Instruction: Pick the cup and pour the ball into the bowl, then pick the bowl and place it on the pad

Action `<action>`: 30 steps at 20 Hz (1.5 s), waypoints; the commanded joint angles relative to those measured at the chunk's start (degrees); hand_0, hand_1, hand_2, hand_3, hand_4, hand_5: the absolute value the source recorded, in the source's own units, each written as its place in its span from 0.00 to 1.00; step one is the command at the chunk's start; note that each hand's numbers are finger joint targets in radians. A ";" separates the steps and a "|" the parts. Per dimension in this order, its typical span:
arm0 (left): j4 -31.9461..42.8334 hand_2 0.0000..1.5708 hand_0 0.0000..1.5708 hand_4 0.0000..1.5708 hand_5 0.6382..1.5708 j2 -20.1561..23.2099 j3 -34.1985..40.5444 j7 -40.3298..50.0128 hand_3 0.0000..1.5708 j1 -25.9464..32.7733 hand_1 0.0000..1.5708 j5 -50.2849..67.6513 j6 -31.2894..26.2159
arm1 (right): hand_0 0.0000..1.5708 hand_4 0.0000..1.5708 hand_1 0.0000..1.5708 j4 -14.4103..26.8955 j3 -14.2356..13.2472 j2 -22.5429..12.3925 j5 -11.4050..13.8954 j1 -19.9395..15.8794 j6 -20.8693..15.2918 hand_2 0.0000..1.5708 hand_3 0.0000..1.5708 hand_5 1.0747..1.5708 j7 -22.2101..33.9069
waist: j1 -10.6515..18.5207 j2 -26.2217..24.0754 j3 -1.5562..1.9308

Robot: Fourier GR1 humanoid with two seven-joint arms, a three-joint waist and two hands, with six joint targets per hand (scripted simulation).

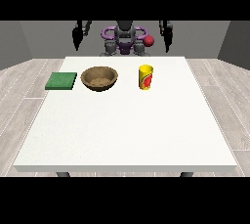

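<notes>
A yellow cup with a red and green mark stands upright on the white table, right of centre at the far side. No ball shows in the cup from this angle. A brown wooden bowl sits to its left. A flat green pad lies at the table's far left edge. Both black hands hang raised behind the table's far edge, away from everything: the hand at the view's left and the hand at the view's right, fingers pointing down and straight.
The robot's torso stands behind the far edge, with a red ball at its side. The table's whole near half is bare white surface. Wooden floor surrounds the table.
</notes>
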 commanded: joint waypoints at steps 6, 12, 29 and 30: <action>-6.05 0.00 0.00 0.00 0.85 2.22 0.83 6.15 0.00 -0.83 0.00 0.94 -0.37 | 0.00 0.00 0.00 -5.52 -0.80 -3.29 -0.31 -0.73 0.46 0.00 0.00 1.00 6.75 | -0.39 -15.29 -2.08; -11.04 0.00 0.00 0.00 0.84 -2.48 3.41 2.04 0.00 -1.87 0.00 7.96 0.20 | 0.00 0.00 0.00 -0.30 -6.27 -2.16 -7.46 0.83 4.78 0.00 0.00 1.00 -1.43 | 2.84 -4.98 -2.23; 14.40 0.00 0.00 0.00 0.80 -0.02 12.68 -24.16 0.00 -16.48 0.00 8.32 -2.01 | 0.00 0.00 0.00 9.60 -7.86 -1.83 -6.50 -11.17 7.91 0.00 0.00 1.00 -16.59 | -1.50 14.14 -2.27; 17.79 0.00 0.00 0.00 0.80 0.17 13.45 -24.40 0.00 -20.45 0.00 7.18 0.22 | 0.00 0.00 0.00 8.86 -8.68 -4.04 -7.51 -15.30 8.24 0.00 0.00 1.00 -12.43 | -2.75 14.73 -2.27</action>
